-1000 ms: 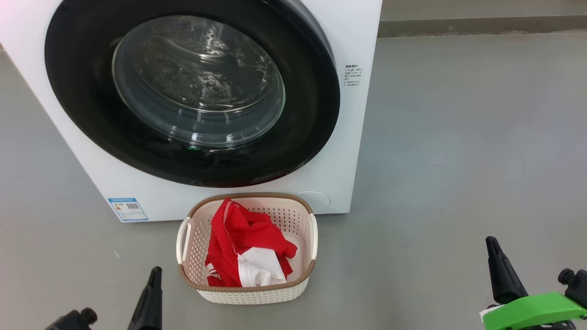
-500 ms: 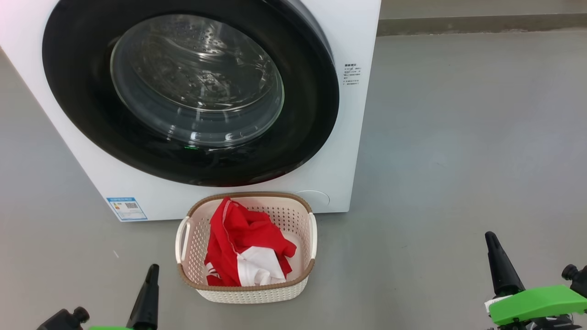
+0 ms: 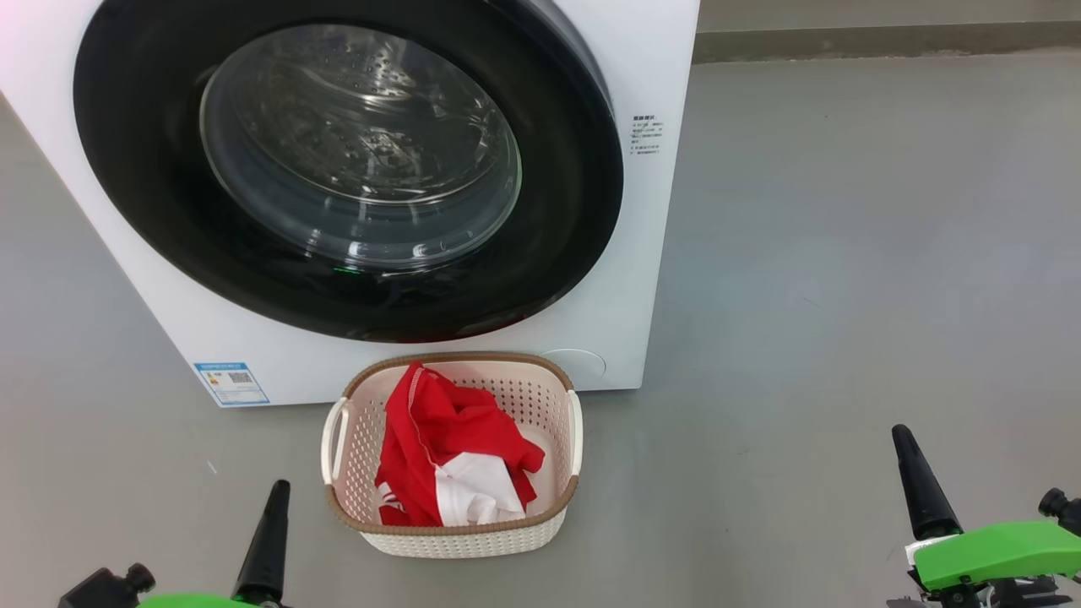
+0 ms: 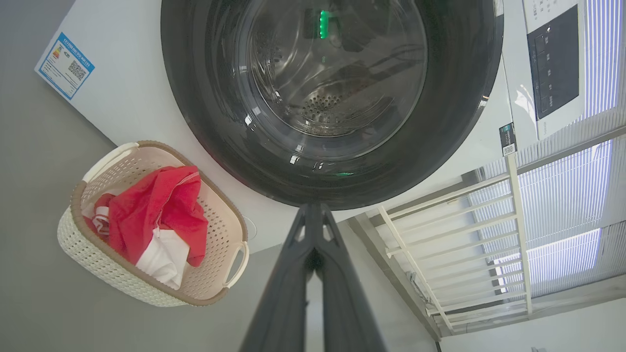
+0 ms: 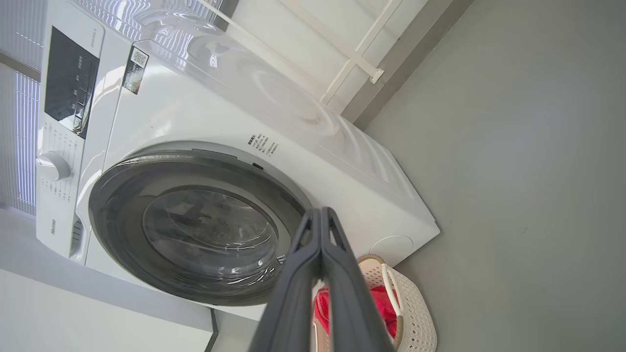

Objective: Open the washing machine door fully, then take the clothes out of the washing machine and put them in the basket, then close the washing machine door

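L pincer [image 3: 277, 491] clenched, nothing in it. R pincer [image 3: 902, 435] likewise clenched, empty. Basket [image 3: 456, 529] on floor [image 3: 844, 253] btwn the two, nearer L pincer, just fwd of its tip. Clothes [image 3: 443, 431] lie inside basket. Washing machine [image 3: 650, 253] stands beyond basket, fwd of both pincers, washing machine door [image 3: 135, 169] shut.

A white barred railing [image 4: 455, 234] stands against a pale wall [image 4: 538, 327]. Behind the railing, slatted window blinds [image 4: 562, 195] glow bluish with daylight; at the railing's foot a darker skirting band [image 3: 887, 40] meets the smooth grey floor [image 3: 844, 253].
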Motion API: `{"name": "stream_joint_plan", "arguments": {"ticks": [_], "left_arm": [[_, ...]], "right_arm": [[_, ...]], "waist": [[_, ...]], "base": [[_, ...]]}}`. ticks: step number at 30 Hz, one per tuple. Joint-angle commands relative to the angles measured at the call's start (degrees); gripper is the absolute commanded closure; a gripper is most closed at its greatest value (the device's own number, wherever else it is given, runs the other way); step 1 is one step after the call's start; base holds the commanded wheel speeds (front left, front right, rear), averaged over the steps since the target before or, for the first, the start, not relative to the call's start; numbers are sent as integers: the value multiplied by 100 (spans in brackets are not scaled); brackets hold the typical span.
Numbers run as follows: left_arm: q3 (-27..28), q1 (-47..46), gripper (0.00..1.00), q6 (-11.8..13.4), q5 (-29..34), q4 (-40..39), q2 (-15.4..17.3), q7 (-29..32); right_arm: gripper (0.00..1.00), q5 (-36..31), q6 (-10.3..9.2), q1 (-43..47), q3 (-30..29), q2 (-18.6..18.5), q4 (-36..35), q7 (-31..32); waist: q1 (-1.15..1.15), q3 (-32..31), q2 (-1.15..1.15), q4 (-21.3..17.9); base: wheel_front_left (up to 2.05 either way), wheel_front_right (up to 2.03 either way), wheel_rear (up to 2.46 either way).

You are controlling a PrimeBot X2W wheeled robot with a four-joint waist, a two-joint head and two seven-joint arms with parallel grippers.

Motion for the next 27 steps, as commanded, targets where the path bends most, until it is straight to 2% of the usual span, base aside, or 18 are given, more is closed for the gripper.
{"name": "stream_joint_plan", "arguments": {"ticks": [1,27], "left_arm": [[168,-238,100,-88,-146,-110,64,35],[354,-387,100,-180,-1831,43,80,463]], "right_arm": [[100,152,1,-348,42,-94,-126,55],[100,1878,-4,-560,45,-126,-5,493]], "waist": [[0,1,0,-1],[0,42,0,-26]], "base": [[0,0,0],[0,0,0]]}}
